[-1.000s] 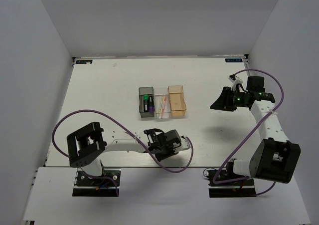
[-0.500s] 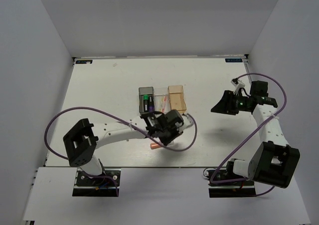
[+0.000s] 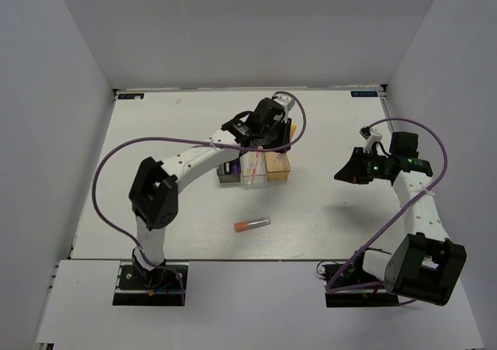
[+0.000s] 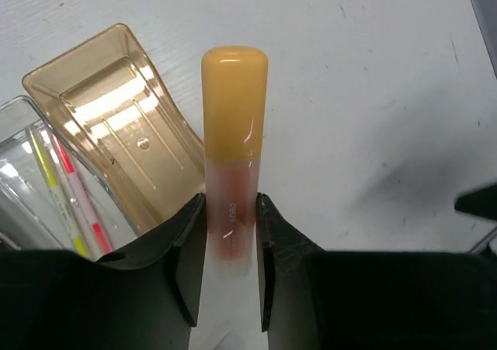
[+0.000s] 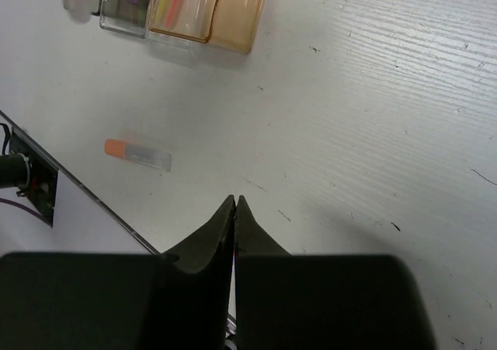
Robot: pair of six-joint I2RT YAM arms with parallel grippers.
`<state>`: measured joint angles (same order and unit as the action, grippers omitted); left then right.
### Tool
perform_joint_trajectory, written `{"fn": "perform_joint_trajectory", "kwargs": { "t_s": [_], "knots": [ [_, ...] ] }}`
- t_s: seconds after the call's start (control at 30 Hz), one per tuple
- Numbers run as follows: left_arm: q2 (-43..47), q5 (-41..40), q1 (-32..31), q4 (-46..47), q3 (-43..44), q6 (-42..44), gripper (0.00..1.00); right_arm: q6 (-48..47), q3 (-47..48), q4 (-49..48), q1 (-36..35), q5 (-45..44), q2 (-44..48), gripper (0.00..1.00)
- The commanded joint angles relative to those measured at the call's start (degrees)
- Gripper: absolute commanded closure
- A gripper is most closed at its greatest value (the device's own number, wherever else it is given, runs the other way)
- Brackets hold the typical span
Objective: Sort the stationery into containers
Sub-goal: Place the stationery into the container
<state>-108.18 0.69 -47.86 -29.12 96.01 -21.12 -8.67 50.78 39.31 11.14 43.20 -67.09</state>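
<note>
Bins, three in a row on the table [image 3: 155, 148]: dark grey bin [image 3: 225, 177], clear bin [image 3: 252, 181], orange bin [image 3: 278, 168]. Two orange tubes: the held tube [image 4: 234, 117] is squeezed tight in the left end effector [image 4: 231, 210] by the orange bin; the loose tube [image 3: 253, 223] lies nearer the front. One yellow pen [image 4: 48, 175] and one pink pen [image 4: 74, 183] lie in the clear bin. The right end effector [image 5: 234, 204] is closed, empty. Before, the left arm [image 3: 194, 156] was down by the loose tube.

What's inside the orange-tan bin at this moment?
Nothing shows inside the orange-tan bin, only its bare moulded floor. Its near corner is hidden behind the left tool, which is shut on an orange-capped tube that is not yet in the bin.
</note>
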Motion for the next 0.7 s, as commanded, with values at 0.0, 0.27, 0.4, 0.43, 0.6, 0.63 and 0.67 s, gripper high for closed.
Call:
{"fn": "perform_joint_trajectory", "kwargs": {
  "t_s": [0.0, 0.27, 0.4, 0.43, 0.6, 0.63, 0.67],
  "knots": [
    [-6.0, -0.2, 1.8, 0.5, 6.1, -8.4, 1.00, -1.1, 0.1, -0.9, 0.3, 0.3, 1.4, 1.00],
    [-11.3, -6.9, 3.4, 0.8, 8.3, -12.8, 0.90, -2.1, 0.3, 0.3, 0.3, 1.5, 1.1, 0.51],
    [-12.3, -9.6, 3.5, -0.1, 8.3, -12.9, 0.77, -2.8, 0.6, 1.0, 0.3, 2.1, 1.3, 0.34],
    [-12.2, -9.5, 3.4, -0.1, 7.9, -12.8, 0.74, -3.2, 0.7, 1.3, 0.2, 2.2, 1.4, 0.29],
    [-10.9, -9.9, 3.6, -0.1, 6.8, -12.5, 0.48, -5.5, 1.2, 3.1, 0.1, 5.2, 0.9, 0.10],
    [-10.6, -9.9, 3.5, -0.3, 6.7, -12.5, 0.47, -6.3, 1.6, 3.8, 0.1, 6.9, 0.6, 0.10],
    [-10.0, -9.8, 3.5, -0.5, 6.7, -12.3, 0.45, -7.1, 2.0, 4.9, 0.1, 8.6, 0.4, 0.10]
  ]
}}
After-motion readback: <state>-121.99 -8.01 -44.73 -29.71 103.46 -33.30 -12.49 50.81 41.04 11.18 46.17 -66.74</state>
